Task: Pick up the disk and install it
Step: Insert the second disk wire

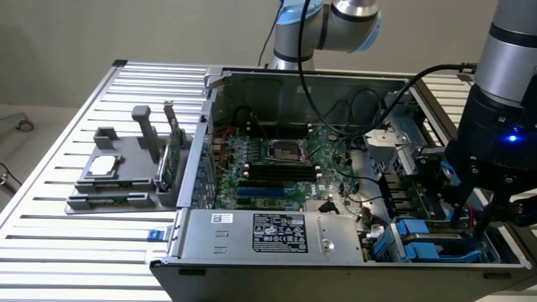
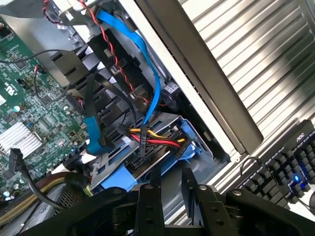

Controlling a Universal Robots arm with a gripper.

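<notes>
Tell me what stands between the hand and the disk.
Nothing visible between the hand and the near edge of the disk. A red-yellow wire bundle and a blue cable lie over its far end.

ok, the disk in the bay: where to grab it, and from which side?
Probably take the disk across its blue carrier frame, coming from above through the case's open top. It stands on edge in the bay, the cables crowd one end, and the case wall blocks the side.
</notes>
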